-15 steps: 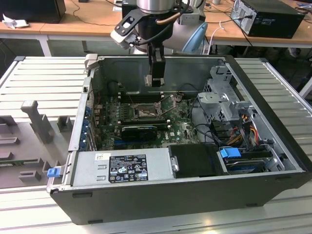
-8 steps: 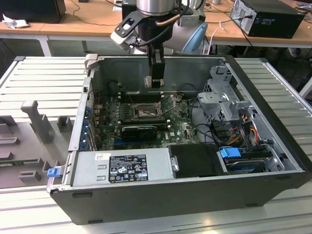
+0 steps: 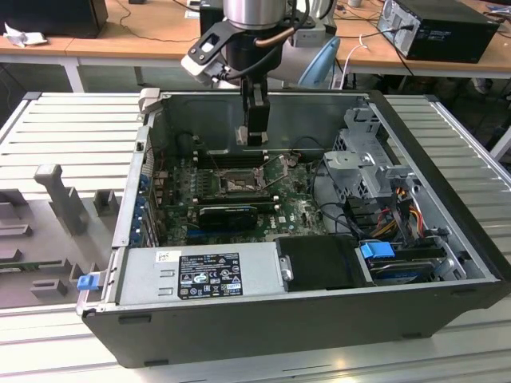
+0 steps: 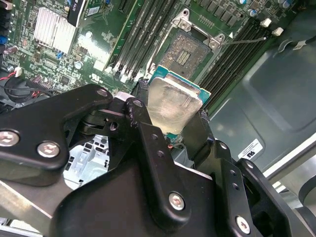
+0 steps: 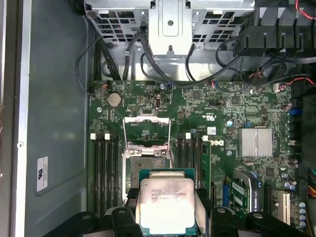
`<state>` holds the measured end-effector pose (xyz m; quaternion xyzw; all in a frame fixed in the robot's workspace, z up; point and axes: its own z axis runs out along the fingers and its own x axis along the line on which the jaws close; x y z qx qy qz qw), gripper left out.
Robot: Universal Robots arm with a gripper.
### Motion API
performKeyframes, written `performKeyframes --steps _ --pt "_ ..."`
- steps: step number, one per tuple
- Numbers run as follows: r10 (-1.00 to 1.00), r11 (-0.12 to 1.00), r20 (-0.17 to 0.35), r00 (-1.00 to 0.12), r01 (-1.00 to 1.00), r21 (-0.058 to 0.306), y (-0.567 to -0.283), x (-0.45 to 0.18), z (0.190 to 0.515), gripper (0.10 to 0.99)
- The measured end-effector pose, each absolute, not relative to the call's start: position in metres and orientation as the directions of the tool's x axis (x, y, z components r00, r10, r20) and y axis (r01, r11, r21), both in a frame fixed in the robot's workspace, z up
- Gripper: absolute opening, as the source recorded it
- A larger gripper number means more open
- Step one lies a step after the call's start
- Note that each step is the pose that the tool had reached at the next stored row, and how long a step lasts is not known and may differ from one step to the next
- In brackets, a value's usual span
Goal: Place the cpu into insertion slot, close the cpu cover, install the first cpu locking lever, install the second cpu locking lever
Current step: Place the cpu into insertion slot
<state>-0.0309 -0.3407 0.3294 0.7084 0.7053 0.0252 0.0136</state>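
Observation:
My gripper [image 3: 254, 137] hangs inside the open computer case, well above the motherboard. It is shut on the cpu [image 4: 173, 104], a flat square chip with a pale silver top and a green edge, gripped at two opposite sides by the black fingers [image 4: 198, 133]. In the first wrist view the cpu [image 5: 165, 205] hovers partly over the insertion slot [image 5: 147, 165], whose contact field lies bare [image 4: 190, 52]. The cpu cover [image 5: 146, 129] is swung open beyond the slot. A thin locking lever [image 4: 243, 41] sticks out beside the socket.
Black memory slots [image 5: 106, 168] flank the socket on both sides. A long black card [image 3: 227, 214] lies in front of the socket, a silver heatsink [image 5: 255, 142] further along the board. Power supply [image 3: 200, 275], drive cage [image 3: 367, 167] and loose cables [image 3: 403, 207] crowd the case.

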Motion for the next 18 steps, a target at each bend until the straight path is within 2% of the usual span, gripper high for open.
performKeyframes --steps 18 --pt "1.0 -0.005 0.016 0.004 0.999 0.05 -0.3407 -0.0309 0.3232 0.529"
